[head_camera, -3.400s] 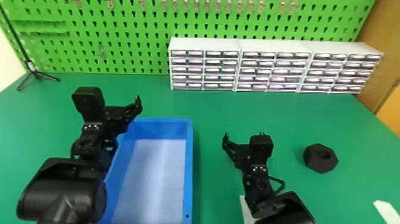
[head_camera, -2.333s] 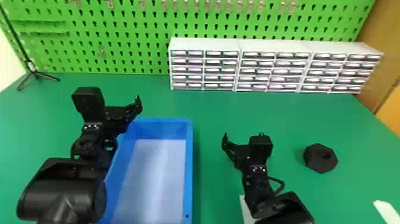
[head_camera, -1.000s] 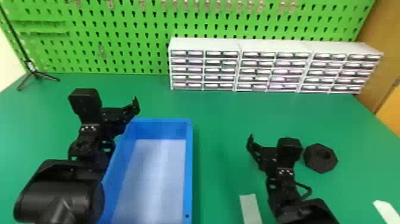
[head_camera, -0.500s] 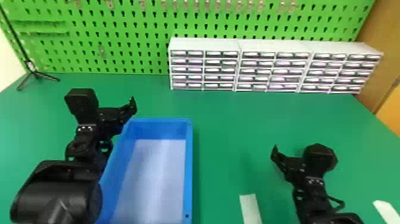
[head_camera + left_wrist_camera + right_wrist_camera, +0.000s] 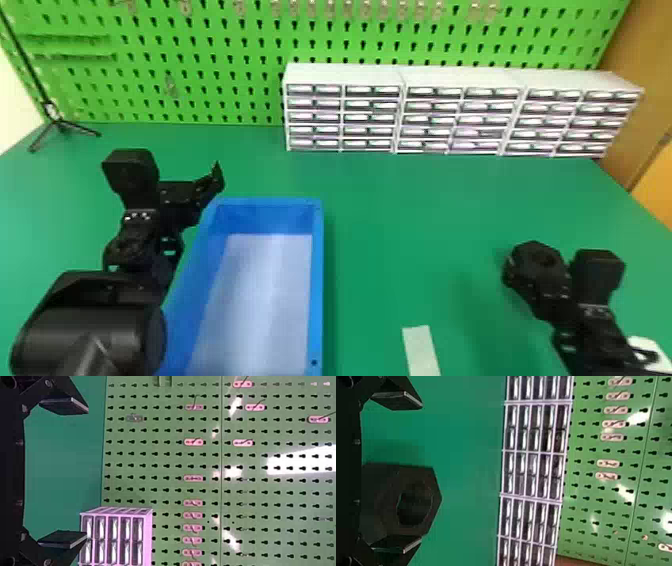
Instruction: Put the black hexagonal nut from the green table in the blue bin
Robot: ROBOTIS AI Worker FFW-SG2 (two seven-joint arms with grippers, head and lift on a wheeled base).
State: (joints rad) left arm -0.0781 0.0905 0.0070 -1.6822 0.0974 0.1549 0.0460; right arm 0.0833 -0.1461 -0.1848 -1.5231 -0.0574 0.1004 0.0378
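Observation:
My right gripper (image 5: pixel 531 286) is at the black hexagonal nut (image 5: pixel 542 254) on the green table (image 5: pixel 400 215), overlapping its near side. In the right wrist view, my right gripper (image 5: pixel 414 473) has its fingers wide apart, with the nut (image 5: pixel 433 498) between them, close to one finger and away from the other. The blue bin (image 5: pixel 317 280) stands left of centre with a pale, bare floor. My left gripper (image 5: pixel 212 181) is above the bin's far left corner. Its fingers are spread around nothing in the left wrist view, where the left gripper (image 5: pixel 81 472) shows again.
White drawer units (image 5: pixel 345 75) line the back of the table before a green pegboard (image 5: pixel 200 65). A small black tripod (image 5: pixel 60 124) stands at the far left. One pale strip (image 5: pixel 421 350) lies near the front, and a white piece (image 5: pixel 645 345) is beside the right arm.
My right arm has moved rightward from open table to the nut, its gripper now overlapping it in the head view. The left arm has drifted slightly left. Nut and bin have not moved.

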